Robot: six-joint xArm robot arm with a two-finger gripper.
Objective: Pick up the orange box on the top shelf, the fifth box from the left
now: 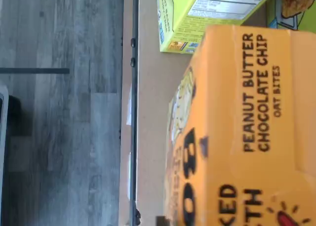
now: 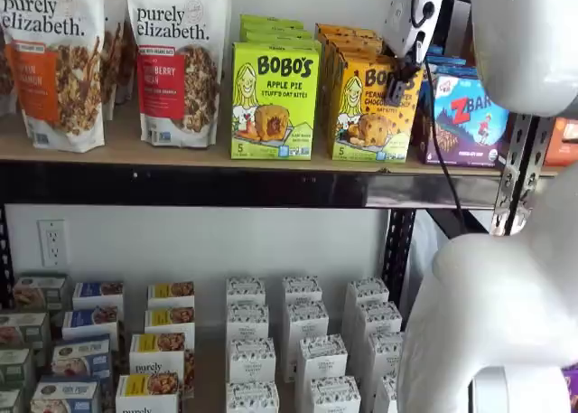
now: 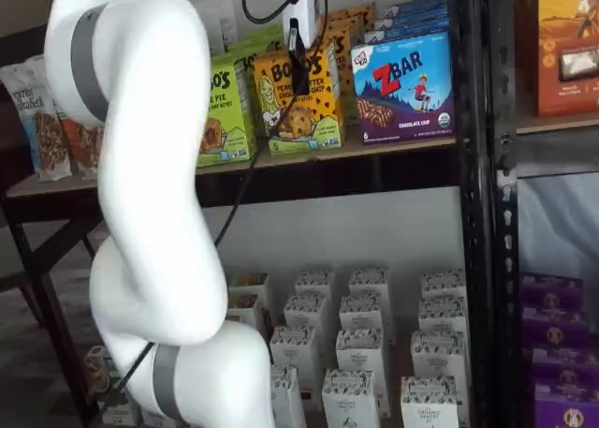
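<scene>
The orange box [image 2: 366,106] stands on the top shelf [image 2: 226,187] between a lime-green box and a blue box; more orange cartons stand behind it. It also shows in a shelf view [image 3: 318,110] and fills the wrist view [image 1: 247,127] up close, resting on the tan board [image 1: 153,112]. My gripper [image 2: 397,86] hangs with its white body above and its black fingers in front of the box's upper right part. In a shelf view [image 3: 298,67] the fingers show as one dark strip over the box's front. No gap between the fingers shows.
A lime-green Bobo's apple pie box [image 2: 274,101] stands left of the orange box, a blue ZBar box [image 2: 465,115] right of it. Granola bags [image 2: 176,61] stand further left. A black upright [image 3: 477,166] stands right. White cartons [image 2: 298,341] fill the lower shelf.
</scene>
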